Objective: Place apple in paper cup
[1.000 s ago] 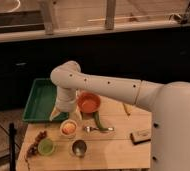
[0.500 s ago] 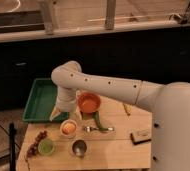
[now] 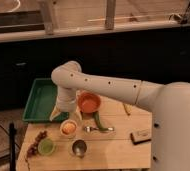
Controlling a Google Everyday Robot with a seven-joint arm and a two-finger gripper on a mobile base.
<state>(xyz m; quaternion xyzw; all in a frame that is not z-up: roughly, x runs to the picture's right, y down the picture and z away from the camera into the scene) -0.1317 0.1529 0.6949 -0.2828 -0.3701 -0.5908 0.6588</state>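
Note:
The apple [image 3: 68,127], small and orange-yellow, sits inside the paper cup [image 3: 68,134], a short cream cup on the wooden table [image 3: 118,150]. My gripper [image 3: 66,116] hangs straight above the cup at the end of the white arm. Its fingers [image 3: 55,115] are spread open to either side and hold nothing. The apple is apart from the fingers.
An orange bowl [image 3: 89,103] stands just right of the gripper. A green tray [image 3: 39,97] lies behind on the left. A light green cup [image 3: 46,146], a metal cup [image 3: 79,148] and dark grapes [image 3: 34,145] are in front. A green item [image 3: 101,123] and a dark box [image 3: 140,135] lie to the right.

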